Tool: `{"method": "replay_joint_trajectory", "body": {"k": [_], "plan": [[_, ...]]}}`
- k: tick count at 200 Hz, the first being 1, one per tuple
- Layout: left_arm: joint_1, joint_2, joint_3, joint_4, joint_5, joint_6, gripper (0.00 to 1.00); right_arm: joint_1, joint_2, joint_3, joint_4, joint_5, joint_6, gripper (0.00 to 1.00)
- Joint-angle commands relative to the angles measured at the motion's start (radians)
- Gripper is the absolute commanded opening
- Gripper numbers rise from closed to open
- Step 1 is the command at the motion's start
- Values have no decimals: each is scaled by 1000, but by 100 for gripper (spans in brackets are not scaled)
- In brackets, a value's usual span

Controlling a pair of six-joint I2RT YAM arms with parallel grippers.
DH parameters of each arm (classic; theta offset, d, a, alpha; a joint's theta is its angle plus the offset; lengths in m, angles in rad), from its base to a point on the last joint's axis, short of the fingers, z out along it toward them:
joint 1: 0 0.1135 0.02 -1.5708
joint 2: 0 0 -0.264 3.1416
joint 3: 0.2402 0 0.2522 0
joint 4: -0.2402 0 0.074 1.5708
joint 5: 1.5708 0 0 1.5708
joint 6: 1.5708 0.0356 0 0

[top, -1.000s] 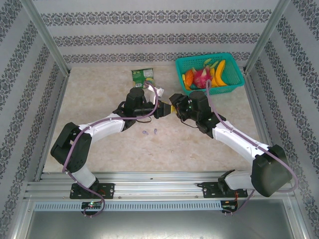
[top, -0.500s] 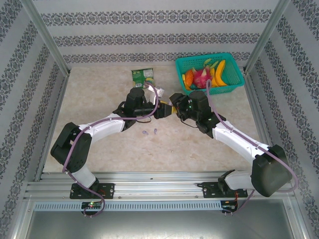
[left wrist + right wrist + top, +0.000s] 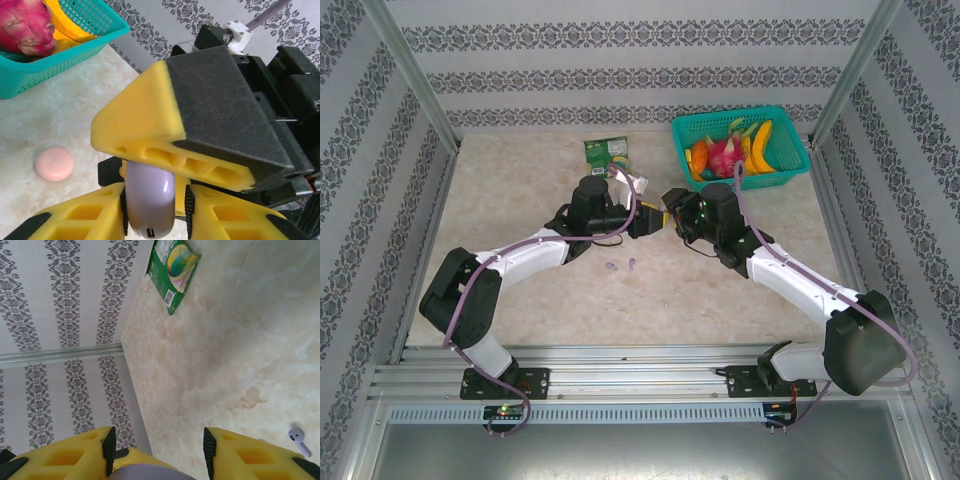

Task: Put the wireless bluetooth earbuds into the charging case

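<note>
Pale stone table [image 3: 500, 190] lies under both arms. Left gripper [image 3: 150, 215] has its part-open fingers around a round purple case [image 3: 150, 192]. Right gripper [image 3: 156, 452] has its fingers around that case, but I cannot tell if it pinches. Two tiny purple earbuds [image 3: 611, 266] lie on the table, near the grippers.
</note>
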Motion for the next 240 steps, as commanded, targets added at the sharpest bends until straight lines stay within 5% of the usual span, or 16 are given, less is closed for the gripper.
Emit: {"method": "replay_joint_trajectory", "body": {"k": [1,114,240], "plan": [[10,-32,-8,12,3,17,32,-5,-14,-8,22,15,6,36],[11,-2,-3,52,30,-19,39,-5,-2,1,40,-7,5,35],[9,20,17,69,38,-31,35,-5,10,-2,55,-25,15,34]]}}
